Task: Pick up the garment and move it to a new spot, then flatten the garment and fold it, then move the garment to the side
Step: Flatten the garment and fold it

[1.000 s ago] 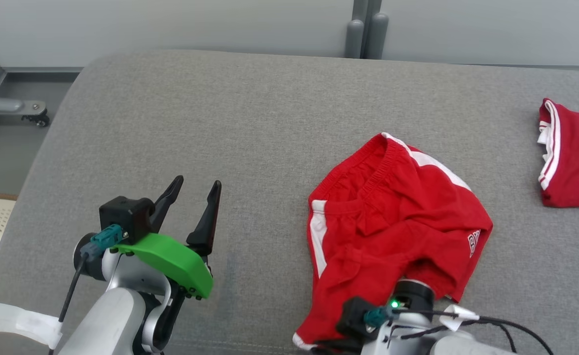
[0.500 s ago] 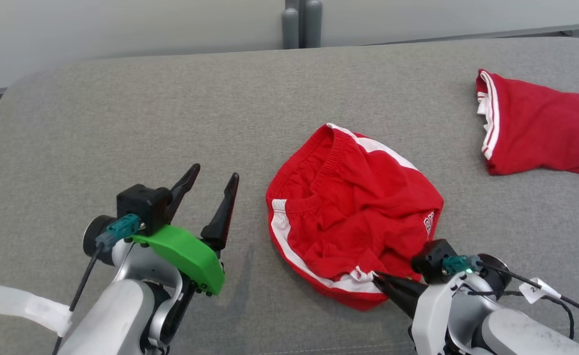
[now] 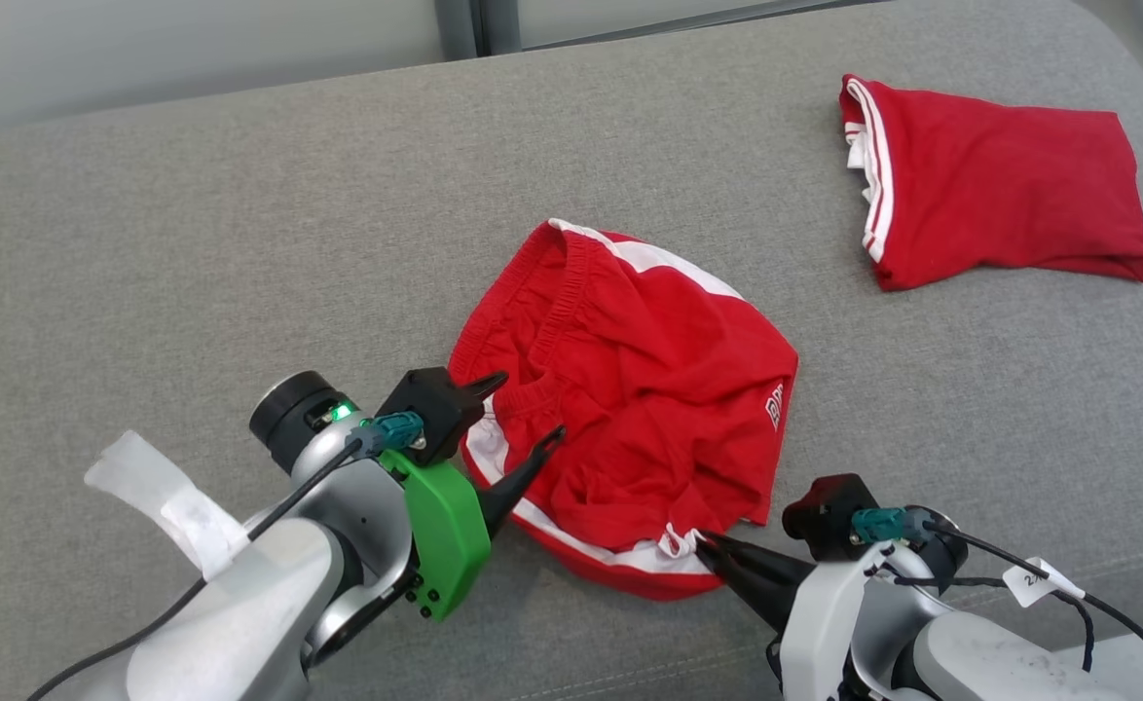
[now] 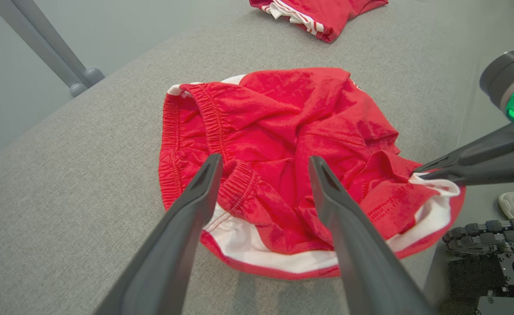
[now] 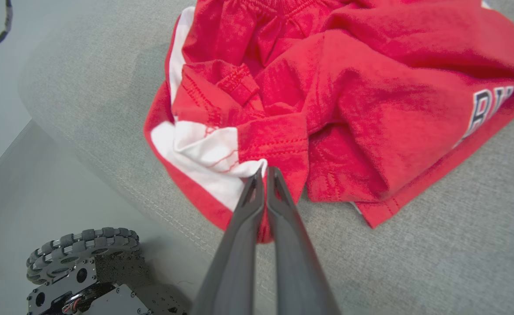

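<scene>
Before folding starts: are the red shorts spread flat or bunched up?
Bunched up: the red shorts lie in a rumpled heap, fabric creased and overlapping itself.

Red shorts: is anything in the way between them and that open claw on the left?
Nothing visible stands between them. The left gripper is open, its fingers over the near edge of the red shorts, with a waistband fold between them. The right gripper is shut on the white hem. Around them is bare grey cushion.
</scene>
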Motion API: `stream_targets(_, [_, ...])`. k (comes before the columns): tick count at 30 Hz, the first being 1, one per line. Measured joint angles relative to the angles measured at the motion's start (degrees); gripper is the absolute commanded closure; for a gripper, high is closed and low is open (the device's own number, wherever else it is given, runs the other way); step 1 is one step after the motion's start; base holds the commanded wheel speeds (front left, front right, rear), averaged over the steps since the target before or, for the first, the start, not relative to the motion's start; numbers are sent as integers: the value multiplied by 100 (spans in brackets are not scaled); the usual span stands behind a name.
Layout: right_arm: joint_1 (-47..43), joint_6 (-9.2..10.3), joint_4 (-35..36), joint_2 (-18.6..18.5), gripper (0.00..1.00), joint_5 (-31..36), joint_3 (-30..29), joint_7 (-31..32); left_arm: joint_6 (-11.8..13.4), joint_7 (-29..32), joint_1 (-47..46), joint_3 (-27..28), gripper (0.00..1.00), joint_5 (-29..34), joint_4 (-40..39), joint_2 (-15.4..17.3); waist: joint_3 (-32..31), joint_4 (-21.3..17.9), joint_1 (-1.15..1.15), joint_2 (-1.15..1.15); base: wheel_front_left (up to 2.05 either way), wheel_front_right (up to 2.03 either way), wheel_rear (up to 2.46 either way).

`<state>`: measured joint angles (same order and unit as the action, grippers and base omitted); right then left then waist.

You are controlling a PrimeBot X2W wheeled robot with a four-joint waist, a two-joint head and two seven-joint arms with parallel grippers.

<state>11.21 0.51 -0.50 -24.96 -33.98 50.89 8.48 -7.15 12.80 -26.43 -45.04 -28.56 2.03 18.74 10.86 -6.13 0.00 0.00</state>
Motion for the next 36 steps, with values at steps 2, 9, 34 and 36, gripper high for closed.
stream_targets(2, [53,-38,-34,40,100,18,1,-48,0,90,-98,-45,0,-11,170,44,59,-80,0,0,0,0,0])
stream_targets(9, [119,-55,-172,144,100,33,23,-165,0,248,-272,-49,0,-144,587,221,190,-313,0,0,0,0,0])
stream_targets(34, [118,-36,-561,169,100,19,-144,-469,-18,489,-1000,-1233,100,-820,981,535,385,-315,0,0,0,0,0])
stream_targets(36, [118,-33,-573,174,100,7,-203,-517,-18,467,-1000,-1250,100,-949,1026,553,382,-300,0,0,0,0,0])
